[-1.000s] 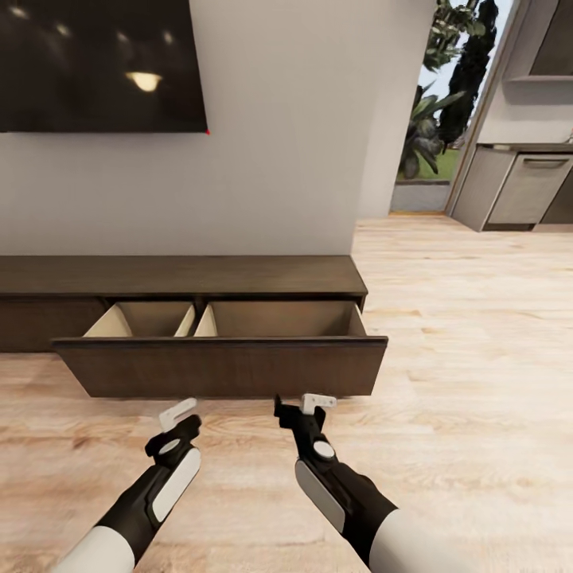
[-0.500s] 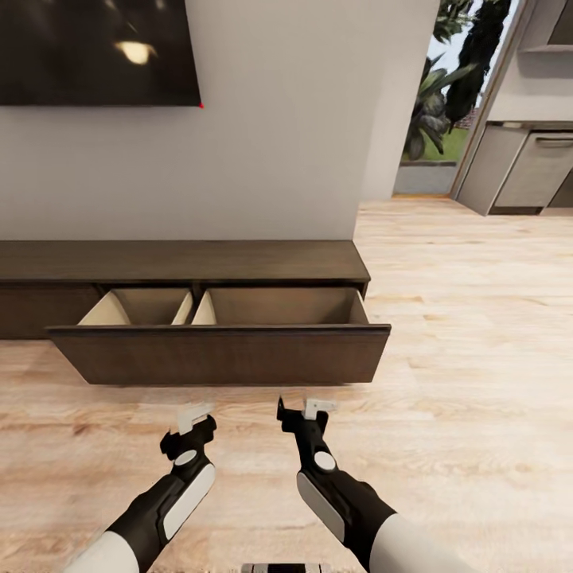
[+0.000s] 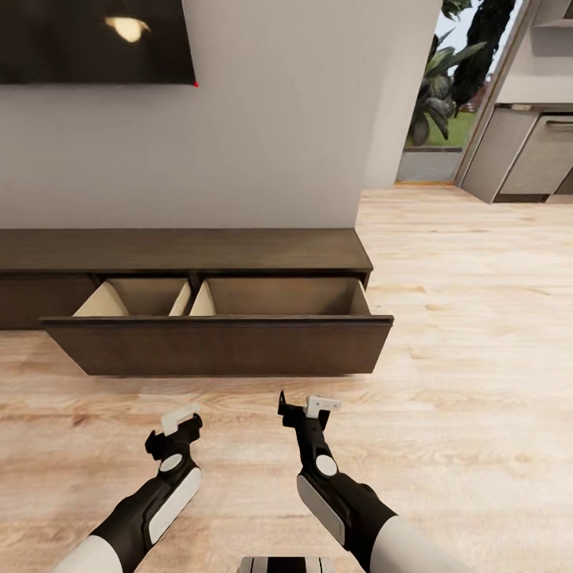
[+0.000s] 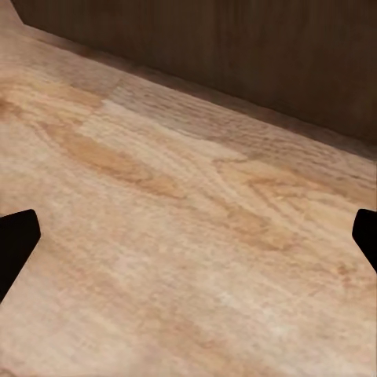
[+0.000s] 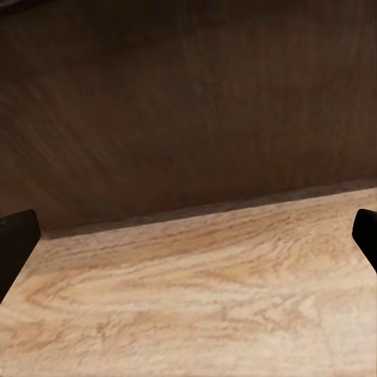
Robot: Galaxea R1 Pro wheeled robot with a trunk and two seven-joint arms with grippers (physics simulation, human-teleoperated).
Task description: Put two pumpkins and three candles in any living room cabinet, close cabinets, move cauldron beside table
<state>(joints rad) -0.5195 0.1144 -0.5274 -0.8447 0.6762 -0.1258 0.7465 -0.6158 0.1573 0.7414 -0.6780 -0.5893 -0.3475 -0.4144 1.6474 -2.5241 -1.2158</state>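
- the cabinet (image 3: 191, 251) runs low along the white wall (image 3: 278, 119) ahead of me, dark brown with a flat top.
- its right-hand drawer (image 3: 219, 344) is pulled out toward me; inside i see two pale compartments split by a slanted divider, and both look bare.
- the drawer front to the left of it sits flush with the cabinet body.
- my left gripper (image 3: 177, 423) hangs over the wood floor (image 3: 461, 334), in front of the open drawer and apart from it.
- from the left wrist, its two dark fingertips (image 4: 16, 243) sit at opposite edges of the picture, so the jaws are spread wide, with just floor planks between them and the dark drawer front (image 4: 236, 55) beyond.
- my right gripper (image 3: 306, 407) is near the left one, also over the floor, a little closer to the drawer front.
- from the right wrist, its fingertips (image 5: 14, 243) are likewise far apart; nothing is held, and the drawer front (image 5: 188, 102) rises close ahead above a strip of floor.
- neither gripper touches the cabinet.
- a dark screen (image 3: 95, 40) hangs on the wall above the cabinet, with a lamp reflected in it.
- to the right the floor leads to an opening with green plants (image 3: 446, 79) outside and grey kitchen units (image 3: 533, 151) beside it.
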